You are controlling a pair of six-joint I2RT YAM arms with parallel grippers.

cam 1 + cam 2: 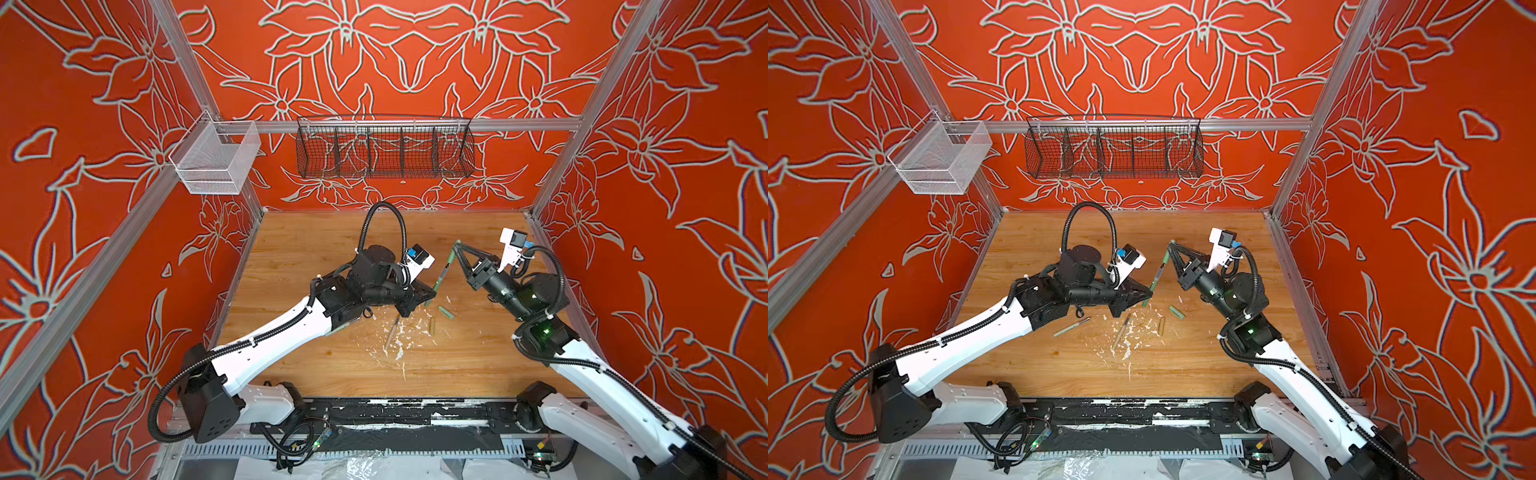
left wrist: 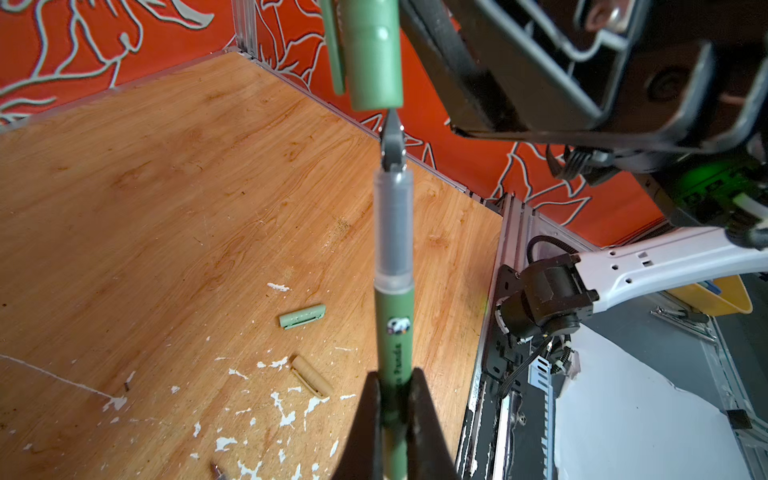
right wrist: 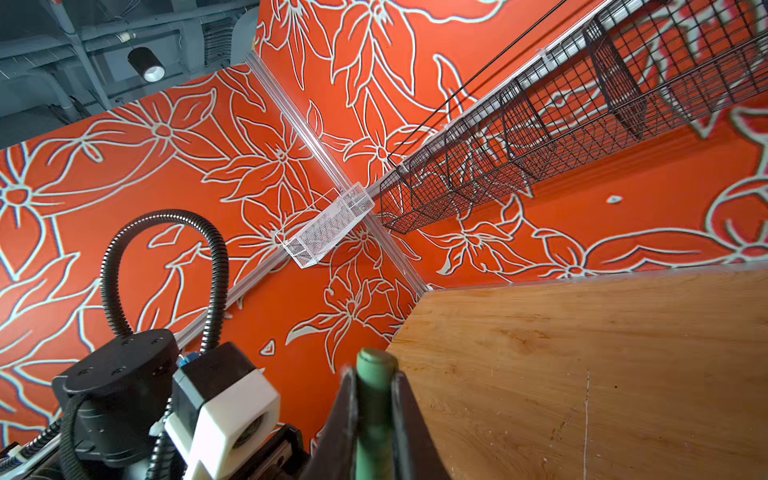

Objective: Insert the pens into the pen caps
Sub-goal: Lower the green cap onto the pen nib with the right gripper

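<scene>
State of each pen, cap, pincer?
left pincer, shut on dark green pen
right pincer, shut on dark green cap
dark green pen, tip at cap mouth
pale green pen, uncapped, lying flat
tan pen, uncapped, lying flat
pale green cap, lying loose
tan cap, lying loose

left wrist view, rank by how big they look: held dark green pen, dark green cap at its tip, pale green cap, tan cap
1. dark green pen
2. dark green cap, partly cut off, near the camera
3. pale green cap and tan cap look alike; not ranked
</scene>
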